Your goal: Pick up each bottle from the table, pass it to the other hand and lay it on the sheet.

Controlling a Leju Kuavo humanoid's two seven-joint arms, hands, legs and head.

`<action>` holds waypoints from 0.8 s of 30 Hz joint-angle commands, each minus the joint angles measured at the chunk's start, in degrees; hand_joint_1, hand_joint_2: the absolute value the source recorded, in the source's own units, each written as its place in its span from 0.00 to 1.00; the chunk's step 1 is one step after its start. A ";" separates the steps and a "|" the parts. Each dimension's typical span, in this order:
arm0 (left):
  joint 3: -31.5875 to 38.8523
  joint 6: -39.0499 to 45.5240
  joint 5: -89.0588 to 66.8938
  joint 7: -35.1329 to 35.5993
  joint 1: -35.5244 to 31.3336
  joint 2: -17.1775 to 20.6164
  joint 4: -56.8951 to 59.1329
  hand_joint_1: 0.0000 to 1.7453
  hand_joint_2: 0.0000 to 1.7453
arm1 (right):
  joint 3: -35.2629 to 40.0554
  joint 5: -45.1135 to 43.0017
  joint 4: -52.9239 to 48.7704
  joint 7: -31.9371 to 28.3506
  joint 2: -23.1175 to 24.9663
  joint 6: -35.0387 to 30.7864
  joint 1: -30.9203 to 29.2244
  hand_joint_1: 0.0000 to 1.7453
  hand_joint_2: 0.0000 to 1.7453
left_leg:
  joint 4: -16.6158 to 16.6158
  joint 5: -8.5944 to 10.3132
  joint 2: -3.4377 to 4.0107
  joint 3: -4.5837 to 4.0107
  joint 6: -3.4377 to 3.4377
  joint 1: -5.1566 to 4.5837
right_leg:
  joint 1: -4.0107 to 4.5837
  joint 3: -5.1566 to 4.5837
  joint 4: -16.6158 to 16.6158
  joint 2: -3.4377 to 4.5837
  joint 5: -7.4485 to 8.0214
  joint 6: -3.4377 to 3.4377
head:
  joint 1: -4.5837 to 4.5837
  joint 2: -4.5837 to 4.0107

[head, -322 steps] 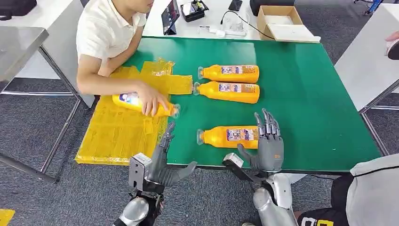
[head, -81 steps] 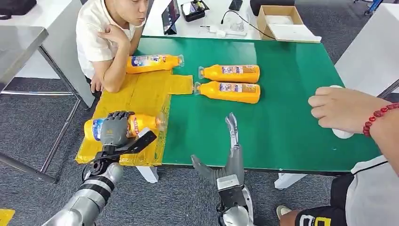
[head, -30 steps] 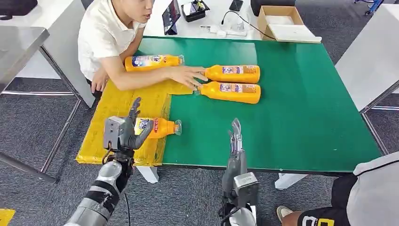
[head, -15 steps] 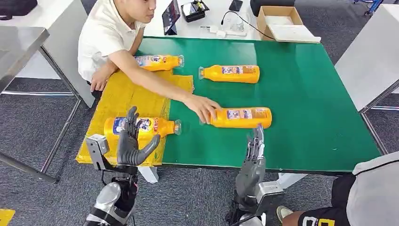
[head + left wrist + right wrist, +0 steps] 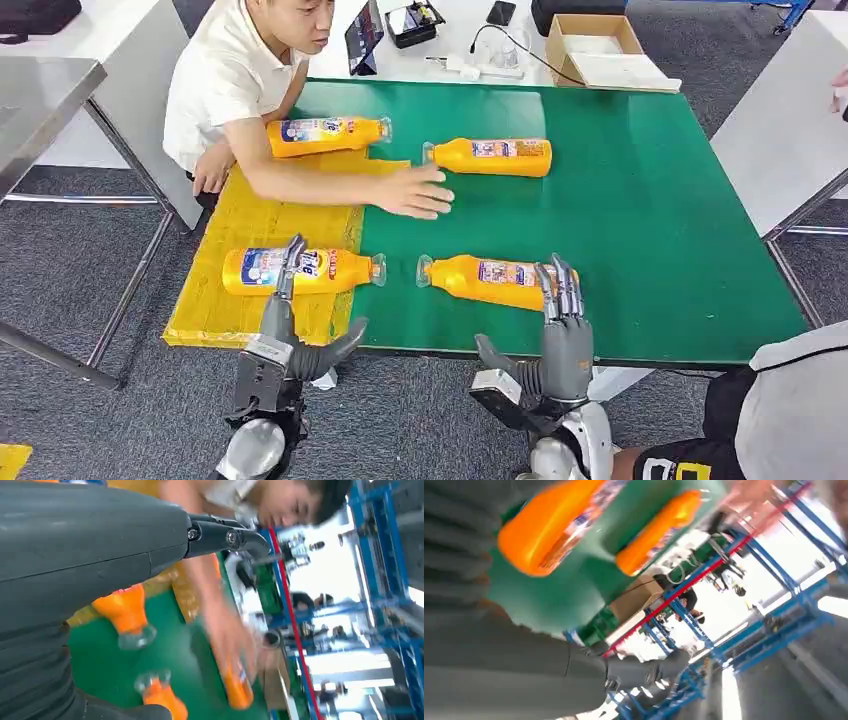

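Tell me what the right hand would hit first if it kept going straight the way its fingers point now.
Hard to say: it could hit or pass over the nearest orange bottle, lying on its side on the green table just ahead of the right hand. The fingertips already overlap its far end in the head view, though how high the hand is stays unclear.

Glossy plastic bottles (image 5: 498,281), matt table (image 5: 650,200)

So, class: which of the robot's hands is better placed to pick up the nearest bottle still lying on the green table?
The right hand: its fingers already reach towards the near bottle. The left hand sits by the yellow sheet.
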 commanded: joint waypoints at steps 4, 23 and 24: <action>-4.88 -2.86 2.09 0.90 -3.91 1.67 5.82 0.00 1.00 | -0.88 3.21 28.94 4.94 -4.88 -1.97 -14.23 0.00 1.00 | -0.08 -0.02 0.06 0.22 -0.07 0.07 | 0.08 0.23 -0.10 0.06 -0.01 -0.12 | 0.02 0.00; -5.53 -5.23 4.21 1.47 -5.97 0.67 8.34 0.00 1.00 | 1.45 6.80 45.65 14.15 -5.54 4.92 -24.18 0.00 1.00 | 0.02 -0.15 0.10 0.32 -0.18 0.14 | 0.16 0.33 -0.01 0.09 -0.13 -0.26 | -0.02 0.00; -5.60 -5.43 4.33 1.54 -6.16 0.62 8.50 0.00 1.00 | 1.51 7.00 46.25 14.77 -5.62 5.64 -24.82 0.00 1.00 | -0.01 -0.05 0.02 0.12 -0.08 0.06 | 0.06 0.14 0.00 0.03 -0.06 -0.13 | 0.00 0.00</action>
